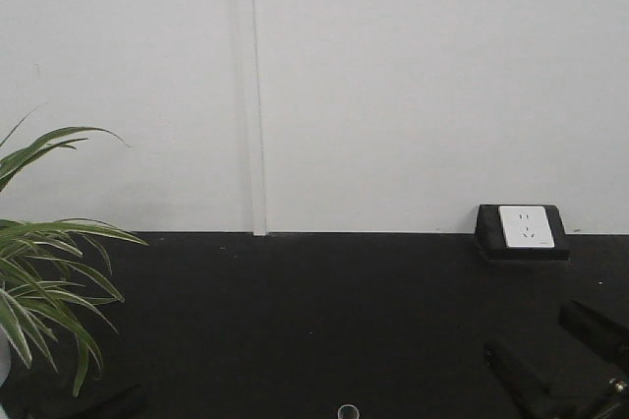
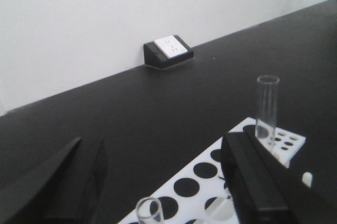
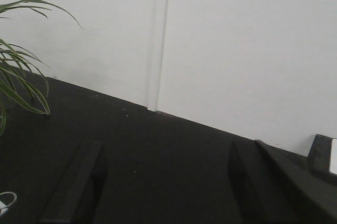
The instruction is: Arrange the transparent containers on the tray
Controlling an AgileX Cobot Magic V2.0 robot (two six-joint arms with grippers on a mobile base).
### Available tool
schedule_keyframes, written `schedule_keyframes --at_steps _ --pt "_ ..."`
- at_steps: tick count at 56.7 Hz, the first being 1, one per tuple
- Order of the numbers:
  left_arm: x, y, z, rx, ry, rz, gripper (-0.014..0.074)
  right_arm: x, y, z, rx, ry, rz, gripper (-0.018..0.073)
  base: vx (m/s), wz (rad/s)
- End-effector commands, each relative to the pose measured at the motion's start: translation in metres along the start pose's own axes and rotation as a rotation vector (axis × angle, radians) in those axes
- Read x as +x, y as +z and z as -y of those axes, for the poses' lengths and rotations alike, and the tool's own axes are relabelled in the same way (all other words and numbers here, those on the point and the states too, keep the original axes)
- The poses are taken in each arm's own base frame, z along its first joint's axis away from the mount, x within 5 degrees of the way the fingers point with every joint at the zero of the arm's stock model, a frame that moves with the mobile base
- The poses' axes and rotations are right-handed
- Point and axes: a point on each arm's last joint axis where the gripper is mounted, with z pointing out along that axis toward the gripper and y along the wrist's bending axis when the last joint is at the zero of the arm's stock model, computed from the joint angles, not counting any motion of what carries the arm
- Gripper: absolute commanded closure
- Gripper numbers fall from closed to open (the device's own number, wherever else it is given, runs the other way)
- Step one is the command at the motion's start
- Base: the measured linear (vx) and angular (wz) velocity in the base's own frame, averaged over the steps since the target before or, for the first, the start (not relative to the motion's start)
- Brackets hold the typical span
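Left hand and right hand both gape empty, the left above a white rack keeping glass test tubes upright.

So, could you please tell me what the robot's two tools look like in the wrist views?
Both are plain matte black. The left tool has two broad, blocky fingers with flat inner faces and squared edges, narrowing towards the tips. The right tool has fingers of the same dark, slab-like build. No cables, labels or markings show on either.
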Motion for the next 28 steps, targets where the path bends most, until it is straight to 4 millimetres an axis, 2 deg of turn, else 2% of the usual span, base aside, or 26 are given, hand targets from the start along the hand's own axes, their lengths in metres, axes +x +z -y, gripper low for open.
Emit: schedule_keyframes --at_steps 1,17,28 --pt "-0.012 0.012 -0.003 0.027 0.019 0.119 0.0022 -0.017 0.002 0.0 -0.007 -0.012 0.115 0.0027 0.0 0.0" --pt "0.016 0.027 -0.006 0.063 0.014 0.089 0.0022 -0.02 0.003 0.0 -0.009 -0.034 0.145 0.0027 0.0 0.0" --pt "0.024 0.031 -0.009 0.046 -0.007 0.087 0.0094 -0.02 0.003 0.0 -0.008 -0.042 0.145 0.0027 0.0 0.0"
